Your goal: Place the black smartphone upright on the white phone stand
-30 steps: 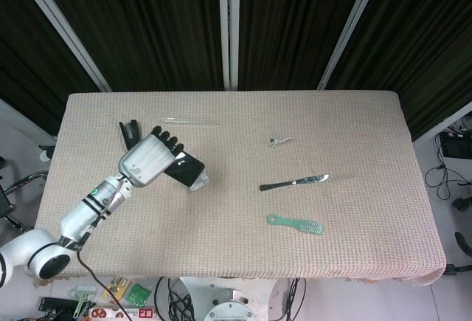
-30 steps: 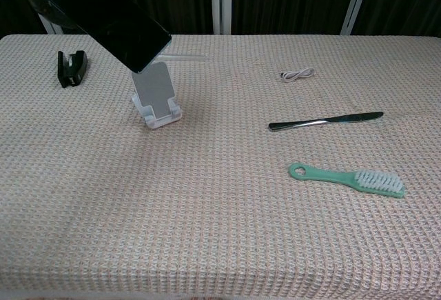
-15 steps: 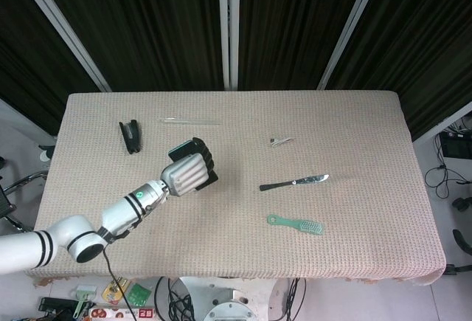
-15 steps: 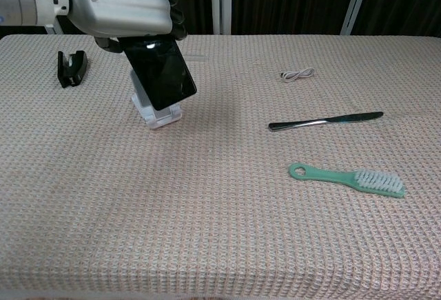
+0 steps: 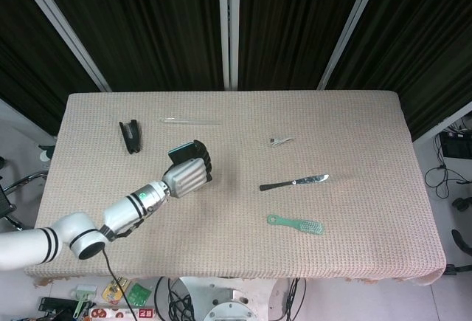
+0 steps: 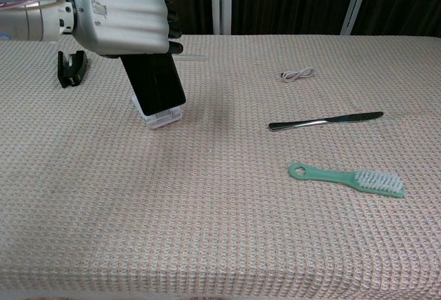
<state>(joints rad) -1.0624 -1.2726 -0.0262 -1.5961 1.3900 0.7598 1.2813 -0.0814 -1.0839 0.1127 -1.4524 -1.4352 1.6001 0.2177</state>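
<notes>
1. Smartphone (image 6: 155, 83): black, gripped at its upper end by the left hand (image 6: 120, 14), its long axis running up and down with a slight lean, top toward the desk's far edge and left side.
2. White phone stand (image 6: 160, 114) sits in the left half of the desk (image 6: 220, 231), nearer the far edge than the near one; the phone's lower end is right at the stand's ledge, and I cannot tell from either view whether it is touching or just above.
3. The fingers (image 5: 200, 150) are wrapped over the phone's top, clenched on it; from the head view the hand covers nearly all of the phone and stand.
4. The relation that matters: the phone hangs below the hand, directly over the stand's cradle, already roughly parallel to the back-plate. My judgement is that what remains is settling the bottom edge into the lip and letting go.
5. Right hand does not show in either view; the left is the only one near the work.
6. Risk, as I judge it: the light stand could tip or slide if the phone is pressed backward.
7. Elsewhere: a black stapler (image 6: 72, 67) toward the far left corner, a coiled cable (image 6: 298, 74), a knife (image 6: 325, 121) and a green brush (image 6: 348, 179) in the right half.
</notes>
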